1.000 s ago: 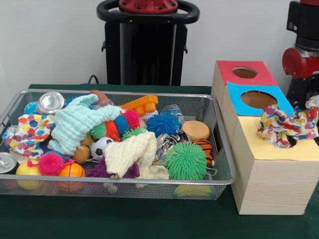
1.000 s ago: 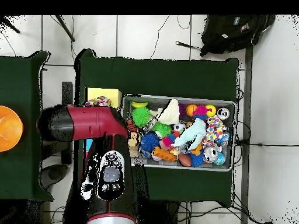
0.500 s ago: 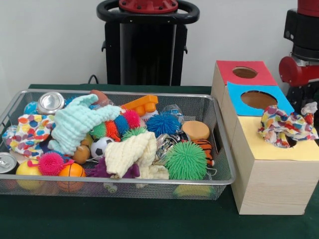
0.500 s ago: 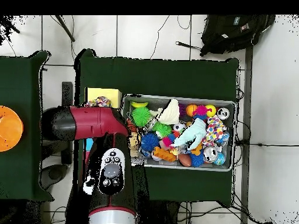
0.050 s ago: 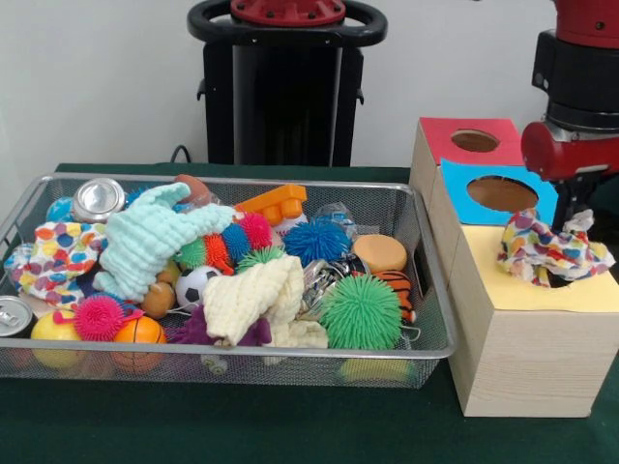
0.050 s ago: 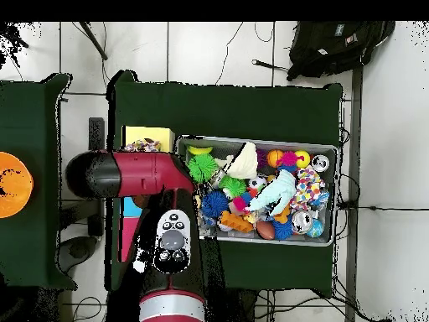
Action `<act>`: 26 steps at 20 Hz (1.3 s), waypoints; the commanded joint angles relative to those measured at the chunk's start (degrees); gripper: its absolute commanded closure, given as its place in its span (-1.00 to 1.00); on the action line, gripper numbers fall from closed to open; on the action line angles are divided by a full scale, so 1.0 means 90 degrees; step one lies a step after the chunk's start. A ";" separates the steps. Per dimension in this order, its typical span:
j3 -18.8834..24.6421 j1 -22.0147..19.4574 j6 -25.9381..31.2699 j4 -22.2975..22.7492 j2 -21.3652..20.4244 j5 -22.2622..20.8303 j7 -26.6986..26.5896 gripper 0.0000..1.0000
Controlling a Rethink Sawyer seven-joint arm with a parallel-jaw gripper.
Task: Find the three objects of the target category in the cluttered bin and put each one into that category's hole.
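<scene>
The colourful polka-dot cloth now lies bunched over the hole of the yellow-topped compartment, part of it sagging into the opening and the rest spread on the yellow face; compared with a second ago it sits lower and more settled, and its upper corner still reaches up toward the arm. The red and black arm has shifted leftward across the front view and now stands over the yellow-topped compartment; the overhead view agrees, the arm having swung toward the wire bin. The gripper itself is hidden behind the arm's bulk in the overhead view, but the front view shows its black fingers reaching down to the cloth; I cannot tell whether they grip anything.

This suggests one cloth is being delivered, though it is not fully through the hole and may need a push; the red-topped compartment stands empty at its opening. In the bin, a mint-green cloth, a cream cloth and a second polka-dot cloth lie among balls and cans; these look like the remaining candidates.
</scene>
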 commanded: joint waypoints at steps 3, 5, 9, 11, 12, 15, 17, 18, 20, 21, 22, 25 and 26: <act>0.0286 -0.0530 0.0124 -0.0298 0.0304 -0.0110 0.0646 1.00; 0.0310 -0.0592 0.0176 -0.0369 0.0320 -0.0145 0.0576 1.00; 0.0395 -0.0751 0.0299 -0.0493 0.0347 -0.0196 0.0395 1.00; 0.0416 -0.0778 0.0363 -0.0624 0.0402 -0.0216 0.0362 1.00; 0.0408 -0.0775 0.0353 -0.0676 0.0432 -0.0233 0.0366 1.00; 0.0411 -0.0777 0.0219 -0.0768 0.0525 -0.0281 0.0384 1.00; 0.0400 -0.0748 0.0092 -0.0778 0.0573 -0.0296 0.0452 1.00; 0.0387 -0.0721 0.0052 -0.0777 0.0589 -0.0302 0.0494 1.00; 0.0344 -0.0651 -0.0009 -0.0760 0.0606 -0.0299 0.0605 1.00; 0.0325 -0.0621 -0.0039 -0.0746 0.0614 -0.0303 0.0647 1.00; 0.0304 -0.0592 -0.0026 -0.0755 0.0630 -0.0297 0.0687 1.00; 0.0283 -0.0530 -0.0075 -0.0660 0.0624 -0.0285 0.0777 1.00; 0.0282 -0.0514 -0.0106 -0.0608 0.0614 -0.0282 0.0802 1.00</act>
